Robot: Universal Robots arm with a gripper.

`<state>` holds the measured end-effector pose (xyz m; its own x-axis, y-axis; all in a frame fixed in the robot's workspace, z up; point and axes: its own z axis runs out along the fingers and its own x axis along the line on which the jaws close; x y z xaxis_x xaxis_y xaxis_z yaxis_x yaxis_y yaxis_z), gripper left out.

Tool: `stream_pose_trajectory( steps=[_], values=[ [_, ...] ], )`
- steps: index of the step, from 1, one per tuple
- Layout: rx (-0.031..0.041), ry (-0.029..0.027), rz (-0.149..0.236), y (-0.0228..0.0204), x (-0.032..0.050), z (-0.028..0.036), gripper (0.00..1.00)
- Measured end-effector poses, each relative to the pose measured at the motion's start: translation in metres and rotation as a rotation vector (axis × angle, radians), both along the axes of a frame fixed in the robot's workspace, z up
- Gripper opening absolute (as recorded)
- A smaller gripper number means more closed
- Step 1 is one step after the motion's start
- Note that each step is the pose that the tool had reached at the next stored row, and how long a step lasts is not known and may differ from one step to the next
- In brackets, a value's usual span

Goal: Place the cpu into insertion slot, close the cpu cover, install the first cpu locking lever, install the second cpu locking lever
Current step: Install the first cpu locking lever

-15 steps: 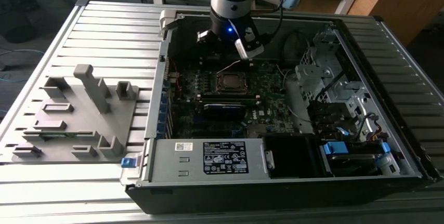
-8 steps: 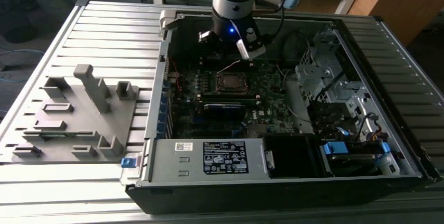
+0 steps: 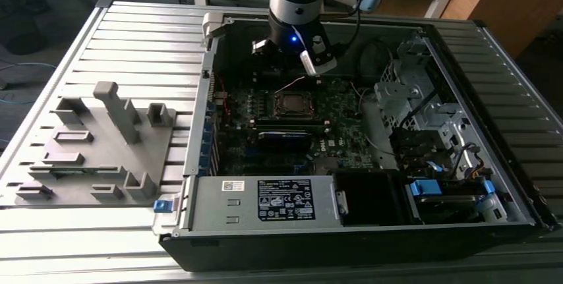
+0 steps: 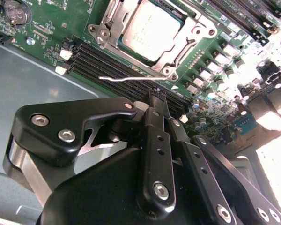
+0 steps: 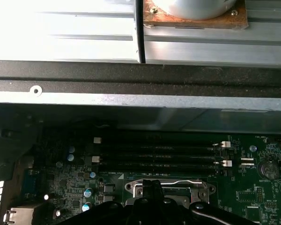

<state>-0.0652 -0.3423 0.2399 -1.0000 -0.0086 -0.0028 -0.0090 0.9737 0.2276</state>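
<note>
The cpu (image 4: pixel 147 30) lies flat in the insertion slot (image 3: pixel 293 103), its silvery face up. The cpu cover (image 4: pixel 196 35) is down around it as a metal frame. A thin silvery locking lever (image 4: pixel 124 78) sticks out beside the socket, over the memory slots. My gripper (image 4: pixel 157 95) hangs just above the board with its black fingers closed together, tips right at that lever's wire. The wire is not pinched. In the exterior view the gripper (image 3: pixel 297 73) is at the socket's far side. In the first wrist view the gripper (image 5: pixel 152 185) sits by the socket frame.
Several long black memory slots (image 5: pixel 159 154) run between the socket and the case wall (image 5: pixel 131 79). A grey fixture plate (image 3: pixel 97 145) lies on the exterior view's left. The power supply (image 3: pixel 264 201) and drive cage (image 3: pixel 413 99) crowd the case's near and right sides.
</note>
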Motion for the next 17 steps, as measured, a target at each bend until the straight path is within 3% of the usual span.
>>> stream_pose_trajectory(
  steps=[17],
  values=[
    [-0.0003,0.0002,0.0,0.0,0.0033,-0.0004,0.1]
  ],
)
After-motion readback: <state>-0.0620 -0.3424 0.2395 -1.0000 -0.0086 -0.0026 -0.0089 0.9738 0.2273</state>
